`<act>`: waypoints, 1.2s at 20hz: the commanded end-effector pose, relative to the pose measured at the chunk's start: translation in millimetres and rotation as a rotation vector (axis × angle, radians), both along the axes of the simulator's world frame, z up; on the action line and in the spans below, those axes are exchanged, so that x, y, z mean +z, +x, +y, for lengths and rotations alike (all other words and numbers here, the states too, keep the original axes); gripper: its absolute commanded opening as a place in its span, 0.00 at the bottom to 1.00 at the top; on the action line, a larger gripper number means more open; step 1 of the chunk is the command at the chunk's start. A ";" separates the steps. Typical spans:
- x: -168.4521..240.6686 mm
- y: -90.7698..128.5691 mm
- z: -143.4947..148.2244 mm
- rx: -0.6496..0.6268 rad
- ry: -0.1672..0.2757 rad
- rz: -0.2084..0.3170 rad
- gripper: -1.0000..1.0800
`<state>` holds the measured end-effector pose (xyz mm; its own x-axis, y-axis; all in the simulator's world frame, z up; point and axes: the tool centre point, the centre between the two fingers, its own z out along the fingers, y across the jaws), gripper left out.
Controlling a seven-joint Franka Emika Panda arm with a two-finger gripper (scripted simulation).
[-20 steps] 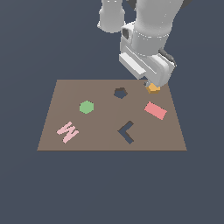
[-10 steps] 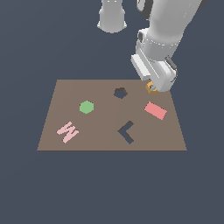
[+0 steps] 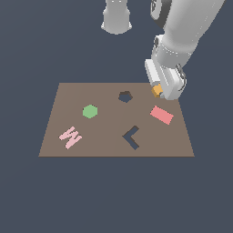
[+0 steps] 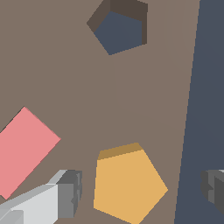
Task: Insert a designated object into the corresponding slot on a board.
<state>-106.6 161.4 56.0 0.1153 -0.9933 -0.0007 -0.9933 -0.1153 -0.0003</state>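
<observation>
My claw [image 4: 138, 192] stands wide open around the orange block [image 4: 127, 182], with one finger [image 4: 65, 194] on one side and the other finger [image 4: 214, 186] well out on the far side. Neither finger touches the block, so I have hold of nothing. In the exterior view my claw [image 3: 164, 89] hangs over the board's back edge toward that view's right, and only a small bit of the orange block [image 3: 157, 90] peeks out beside it.

The block is a five-sided piece lying flat on the brown board [image 3: 104, 132], close to the board's edge; in the wrist view the dark floor runs just beside it.

The pentagon hole [image 3: 125, 96] sits on the board to the exterior view's left of the block, apart from it with bare board between. In the wrist view the pentagon hole [image 4: 119, 30] is dark inside, with a shadowed inner wall.

A red rectangle [image 3: 162, 114] lies flat near the block. Also on the board are a green hexagon [image 3: 90, 111], a pink zigzag piece [image 3: 70, 136] and a dark chevron cutout [image 3: 131, 137].
</observation>
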 end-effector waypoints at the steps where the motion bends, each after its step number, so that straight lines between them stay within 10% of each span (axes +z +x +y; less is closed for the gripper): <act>1: -2.4 1.3 4.1 -0.033 0.000 0.000 0.96; 22: -26.1 3.7 9.9 -0.079 -0.001 0.000 0.96; 23: -26.1 3.7 9.9 -0.079 -0.001 0.000 0.00; 24: -26.1 3.7 9.9 -0.079 -0.001 0.000 0.00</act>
<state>-102.7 171.2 30.7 0.0361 -0.9993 -0.0001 -0.9993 -0.0361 -0.0001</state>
